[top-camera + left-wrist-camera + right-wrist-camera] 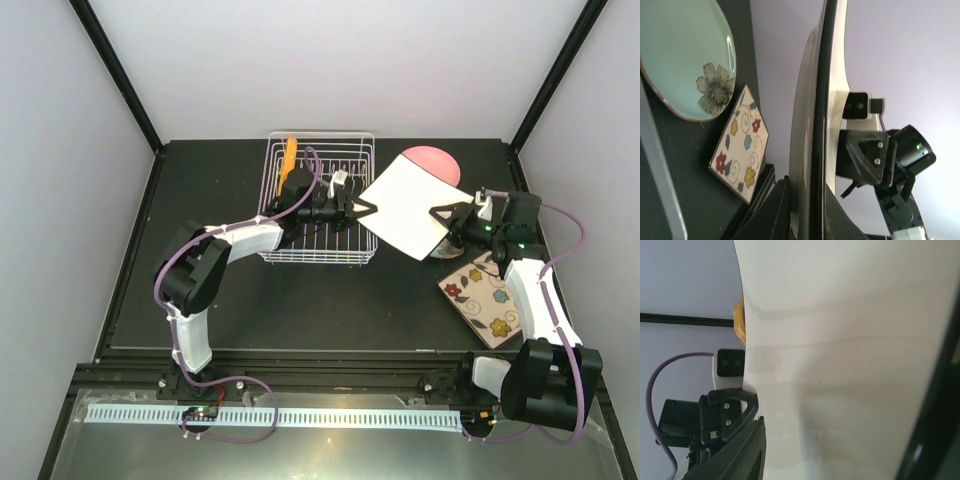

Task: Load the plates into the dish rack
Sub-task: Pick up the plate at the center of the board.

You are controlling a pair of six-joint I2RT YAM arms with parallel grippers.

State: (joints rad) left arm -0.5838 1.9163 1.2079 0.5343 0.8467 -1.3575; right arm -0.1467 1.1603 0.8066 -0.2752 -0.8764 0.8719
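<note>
The plain white square plate hangs in the air between the dish rack and the right side, held only at its left end. My left gripper is shut on its left corner; in the left wrist view the plate stands edge-on between the fingers. My right gripper is part open at its right edge; the plate fills the right wrist view. A small orange plate stands in the rack. The pink plate, the green flower plate and the cream flowered plate lie on the table.
The rack's tines stand upright behind the left arm. The green plate is almost wholly hidden under the white plate in the top view. The cream flowered plate lies near the table's right edge, beside the right arm.
</note>
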